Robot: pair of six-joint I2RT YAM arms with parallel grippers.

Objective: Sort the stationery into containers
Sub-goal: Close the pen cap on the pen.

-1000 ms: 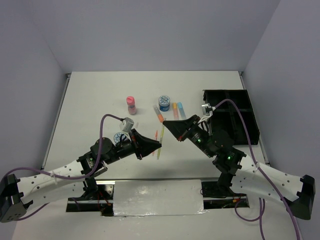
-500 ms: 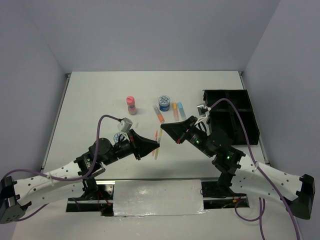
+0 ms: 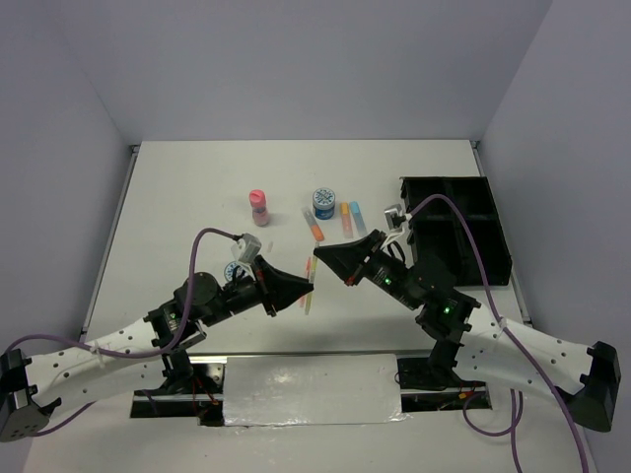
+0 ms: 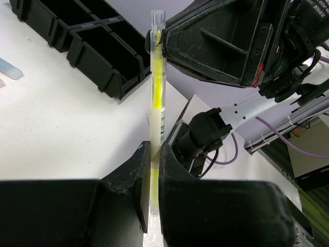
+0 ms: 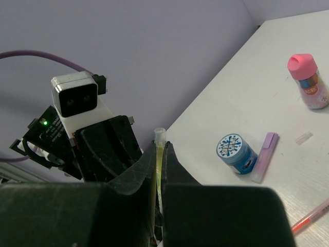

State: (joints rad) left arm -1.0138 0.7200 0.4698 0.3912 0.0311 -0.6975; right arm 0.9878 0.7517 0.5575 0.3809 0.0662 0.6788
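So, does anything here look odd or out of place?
One thing: the left gripper and the right gripper are both shut on the same yellow pen, one near each end, above the table. Nothing looks spilled or broken.

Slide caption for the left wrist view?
Left gripper holds a yellow pen whose far end sits in the right gripper; black organiser tray behind.

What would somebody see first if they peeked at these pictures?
The left gripper and the right gripper meet over the middle of the table, both pinching one thin yellow pen between them. Behind them a pink bottle and a blue-white tub stand on the white top, and a big black tray sits at the right.
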